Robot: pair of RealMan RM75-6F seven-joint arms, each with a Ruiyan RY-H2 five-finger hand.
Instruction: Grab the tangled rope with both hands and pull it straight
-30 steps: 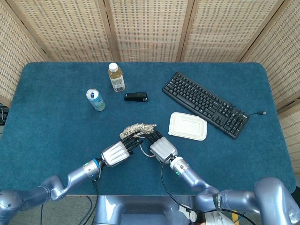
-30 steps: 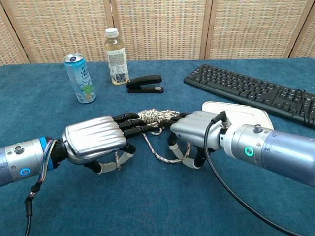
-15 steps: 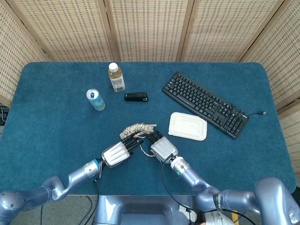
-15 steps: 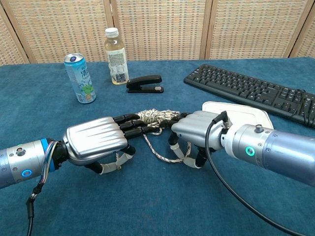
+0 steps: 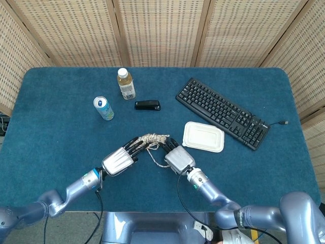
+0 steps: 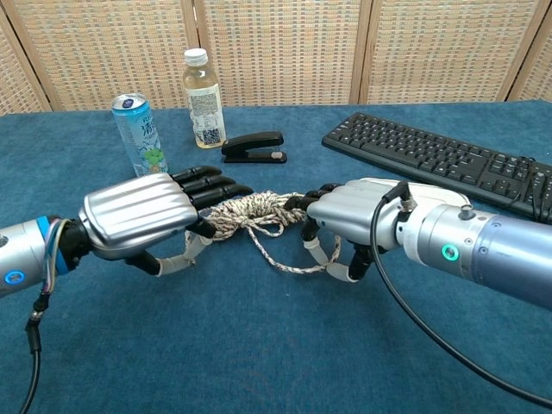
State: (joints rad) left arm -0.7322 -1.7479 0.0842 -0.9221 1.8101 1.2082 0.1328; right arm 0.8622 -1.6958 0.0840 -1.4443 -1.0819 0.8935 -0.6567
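The tangled beige rope (image 5: pixel 151 138) (image 6: pixel 252 210) is bunched between my two hands near the table's front middle. My left hand (image 5: pixel 119 160) (image 6: pixel 142 215) holds a rope end at the bundle's left side, with fingers stretched over it and the thumb under it. My right hand (image 5: pixel 177 158) (image 6: pixel 354 219) grips a rope end at the right side, its fingers curled over the rope. One loose strand (image 6: pixel 285 262) hangs in a loop from the bundle down to the right hand's thumb. The rope ends are hidden under the fingers.
A drink can (image 5: pixel 103 108) (image 6: pixel 141 136), a bottle (image 5: pixel 126 84) (image 6: pixel 203 86) and a black stapler (image 5: pixel 147 105) (image 6: pixel 253 147) stand behind the hands. A white lidded container (image 5: pixel 203 136) (image 6: pixel 440 197) lies just right of my right hand, with a black keyboard (image 5: pixel 222 112) (image 6: pixel 431 155) beyond it.
My left hand has moved left and risen slightly, while the rope bundle stays in place. The right hand shifted slightly right, and the gap between the hands has widened.
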